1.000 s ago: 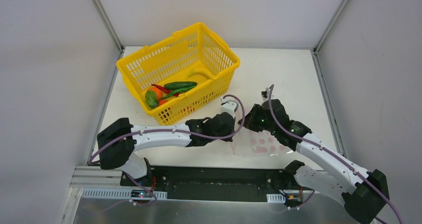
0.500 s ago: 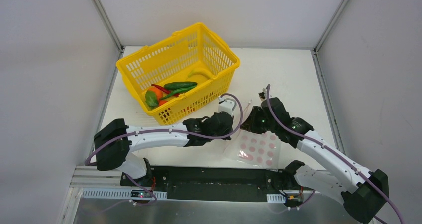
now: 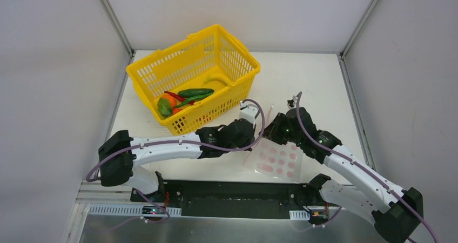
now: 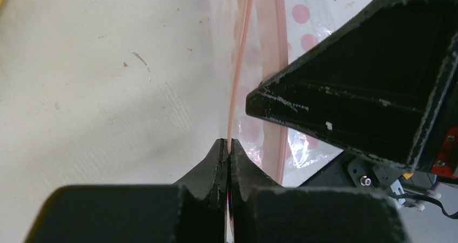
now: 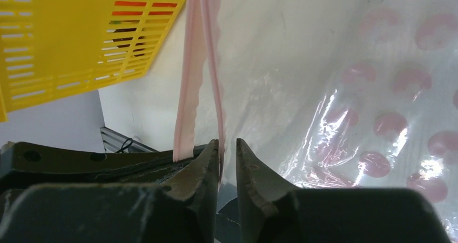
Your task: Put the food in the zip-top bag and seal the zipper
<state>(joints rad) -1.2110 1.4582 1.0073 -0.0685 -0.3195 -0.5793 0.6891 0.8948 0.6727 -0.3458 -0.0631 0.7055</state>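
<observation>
"Top external view first. What takes up the most room?"

"The white table (image 3: 324,81), walled in on three sides. On its far left sits a yellow plastic basket (image 3: 146,73), and the food is all inside it: long green peppers (image 3: 195,92), a red chili (image 3: 174,96), an orange round fruit (image 3: 169,100) and a yellow banana (image 3: 216,80) against the far wall."

"And the arms?"

"The left arm (image 3: 167,146) reaches rightward along the near side of the basket. The right arm (image 3: 351,167) comes in from the near right. Their heads meet at the near middle of the table, just right of the basket."

"Where is the zip-top bag?"

"It hangs over the table under those heads, near the front edge: the zip-top bag (image 3: 278,159), clear with pink dots. Nothing of the food is in it."

"What are the jaws doing?"

"From the left wrist, the left gripper (image 4: 227,146) is clamped tight on one thin pink lip of the zipper (image 5: 184,92), which rises straight out of the pinch. From the right wrist, the right gripper (image 5: 227,146) stands a narrow gap apart. The other lip of the zipper touches the inner face of one finger (image 5: 208,167), and the opposite finger is clear of it. The two lips spread away from each other there."
</observation>
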